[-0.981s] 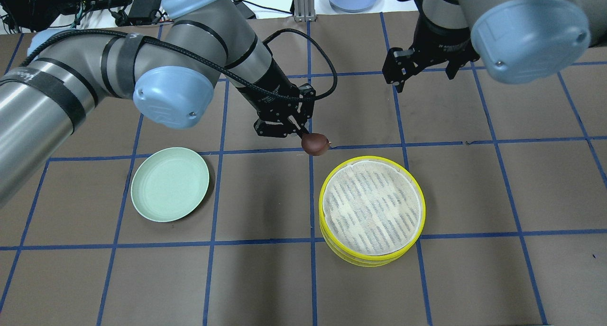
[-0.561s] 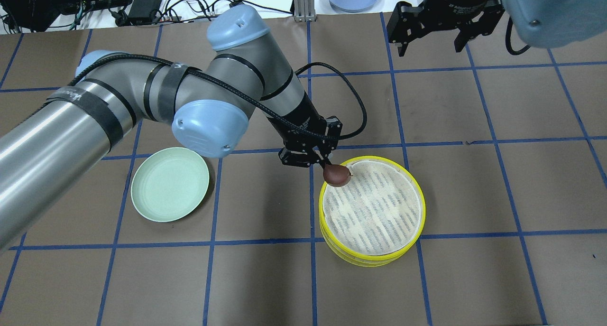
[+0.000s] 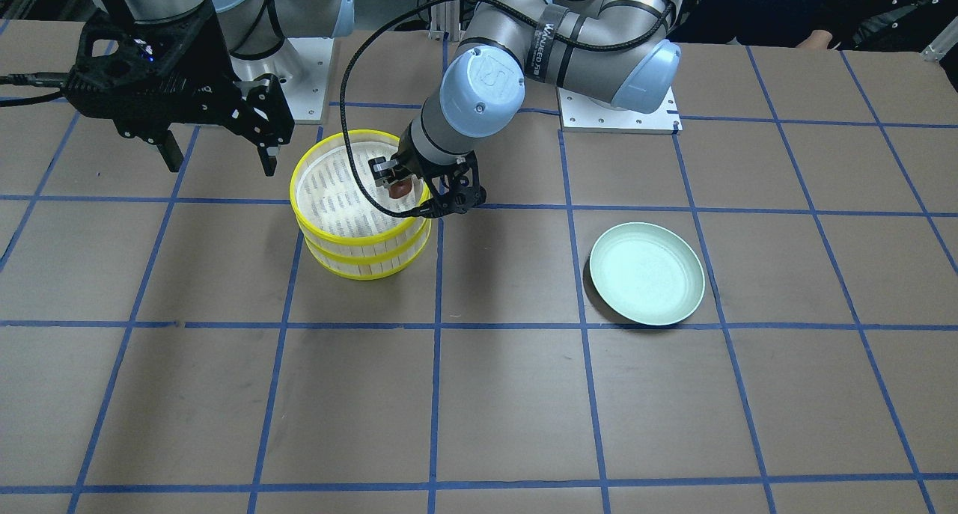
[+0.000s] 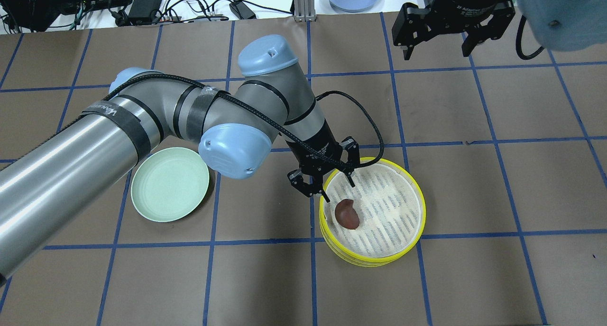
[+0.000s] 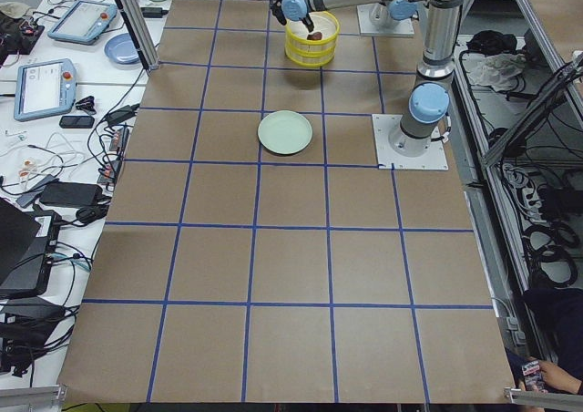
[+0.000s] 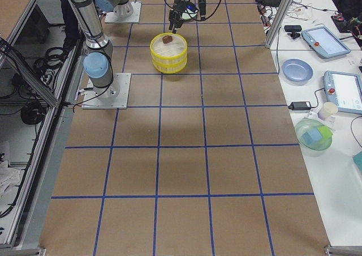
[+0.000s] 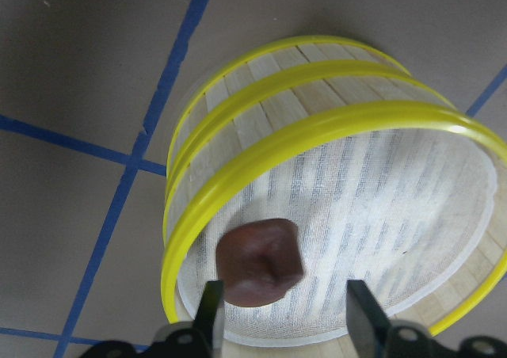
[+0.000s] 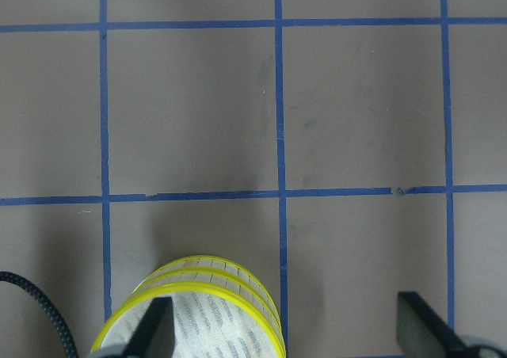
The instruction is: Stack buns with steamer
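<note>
1. Table (image 4: 474, 278): brown surface with a blue grid. It carries every item listed below.
2. Steamer (image 4: 423, 207): two yellow-rimmed tiers, one on the other, right of the table's centre. The upper tier is open at the top.
3. Plate (image 4: 170, 183): mint green, well apart to the left of the steamer, with nothing on it.
4. Right gripper (image 4: 436, 54): my right jaws stand apart and hold nothing. They hang at the far right, well apart from the steamer.
5. Left gripper (image 4: 334, 188): my left jaws are partly open and grasp nothing. They hang over the far-left rim of the upper tier.
6. Brown bun (image 4: 347, 213): lies on the slatted floor of the upper tier, in its left half, near the rim.
   - Relation to the jaws: my left wrist view shows the bun below and between my two left fingers, touching neither.
   - Long axis: runs roughly near to far, across the line between my fingers.
   - Nearer arm: the left, by a wide margin.
7. Cream-white bun: appears in no view. I cannot tell whether it lies in the lower tier.
8. Judgement: placement of the brown bun looks complete. A straight lift of the left gripper should clear both bun and rim.
</note>
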Robot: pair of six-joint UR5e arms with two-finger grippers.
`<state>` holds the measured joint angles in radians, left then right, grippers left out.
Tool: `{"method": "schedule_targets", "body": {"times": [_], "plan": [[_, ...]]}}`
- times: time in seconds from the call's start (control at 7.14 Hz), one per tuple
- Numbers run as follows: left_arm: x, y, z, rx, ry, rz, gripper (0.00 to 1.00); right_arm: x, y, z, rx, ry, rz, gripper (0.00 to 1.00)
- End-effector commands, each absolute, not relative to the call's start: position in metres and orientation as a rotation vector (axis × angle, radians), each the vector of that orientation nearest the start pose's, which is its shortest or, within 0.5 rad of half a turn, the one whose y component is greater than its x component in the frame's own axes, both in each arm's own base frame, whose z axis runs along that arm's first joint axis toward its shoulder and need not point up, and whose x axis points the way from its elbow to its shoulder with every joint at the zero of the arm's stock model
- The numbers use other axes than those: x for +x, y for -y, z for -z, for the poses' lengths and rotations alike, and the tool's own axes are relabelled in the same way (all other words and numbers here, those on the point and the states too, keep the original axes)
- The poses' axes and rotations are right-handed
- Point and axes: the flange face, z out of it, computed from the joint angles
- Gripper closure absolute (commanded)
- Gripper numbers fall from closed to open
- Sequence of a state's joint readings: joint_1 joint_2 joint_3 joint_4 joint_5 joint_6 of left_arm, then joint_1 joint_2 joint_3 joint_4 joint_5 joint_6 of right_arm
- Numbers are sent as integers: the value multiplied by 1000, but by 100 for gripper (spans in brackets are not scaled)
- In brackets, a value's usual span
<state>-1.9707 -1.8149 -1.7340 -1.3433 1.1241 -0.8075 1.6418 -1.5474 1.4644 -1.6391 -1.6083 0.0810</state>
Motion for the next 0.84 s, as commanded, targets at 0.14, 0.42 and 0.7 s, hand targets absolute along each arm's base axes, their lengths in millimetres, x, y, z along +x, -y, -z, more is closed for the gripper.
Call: {"method": "schedule_targets", "body": {"times": [0.14,0.42,0.7], "plan": [[-350,468,-370,-786,-3332,-444,0,167,505,-537,18,-3146,261,0],[-298,511,-422,-545,-3407,-183,0,168,504,-537,31,-3138,257,0],[-238,522,-441,-291,-3215,48,0,168,504,-537,26,-3136,257,0]]}}
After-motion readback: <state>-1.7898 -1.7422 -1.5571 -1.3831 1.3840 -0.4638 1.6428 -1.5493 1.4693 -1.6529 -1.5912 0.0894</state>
